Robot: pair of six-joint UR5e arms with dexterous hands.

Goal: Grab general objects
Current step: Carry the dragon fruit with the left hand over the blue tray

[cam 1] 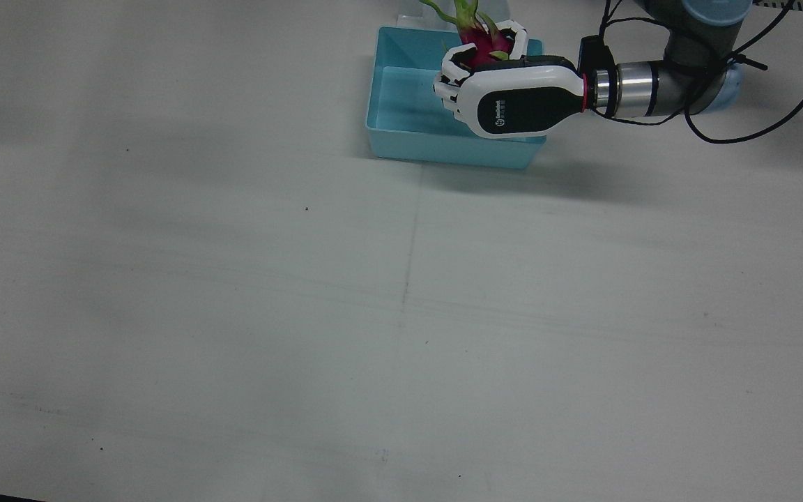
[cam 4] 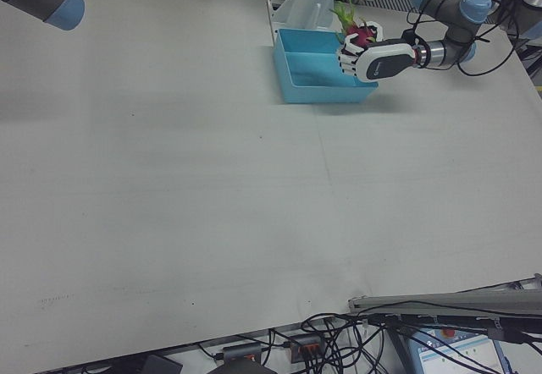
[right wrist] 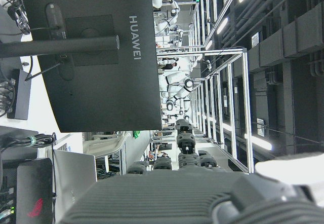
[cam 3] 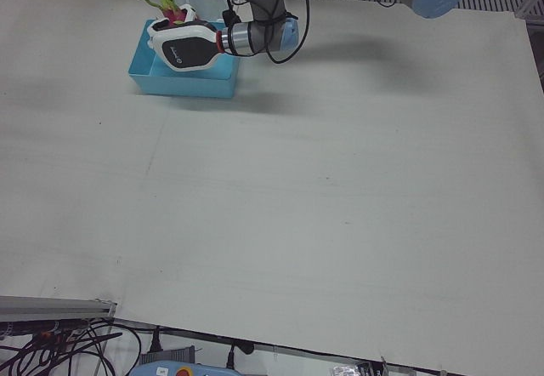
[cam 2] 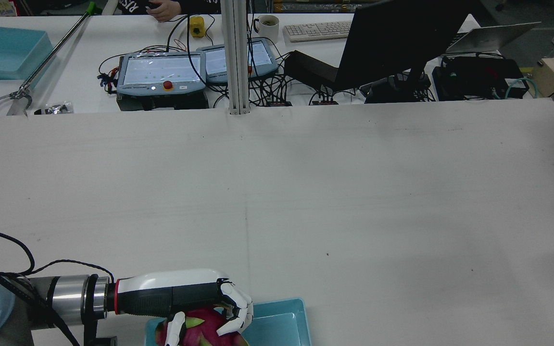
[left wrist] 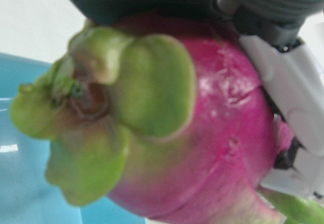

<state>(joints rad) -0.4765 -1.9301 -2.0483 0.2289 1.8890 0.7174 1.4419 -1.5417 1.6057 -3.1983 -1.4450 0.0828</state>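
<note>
Item: dragon fruit (cam 1: 479,38), magenta skin with green scales and leafy tips. Location: over the far end of the light-blue bin (cam 1: 401,136), the end nearest the arm pedestals, held above the bin floor rather than resting on it, as far as the front view shows.

Item: left hand (cam 1: 506,97), white and black shell. State: wrapped around the dragon fruit, fingers (cam 2: 238,307) curled over its top and side, thumb (cam 2: 175,327) on the opposite flank in the rear view. The left hand view shows the fruit pressed close against the palm.

Item: right hand. Only its own camera shows a part of it; it is released. That camera faces a Huawei monitor (right wrist: 96,57) away from the bin.

Item: table (cam 1: 401,314), bare elsewhere around the bin.

Risk note: the skin looks smooth and the body rounded, so the fruit could roll out between the fingers if the grasp loosens. The scales may bend or tear under finger pressure. A drop near the bin wall could land the fruit on the rim and tip it outside.
</note>
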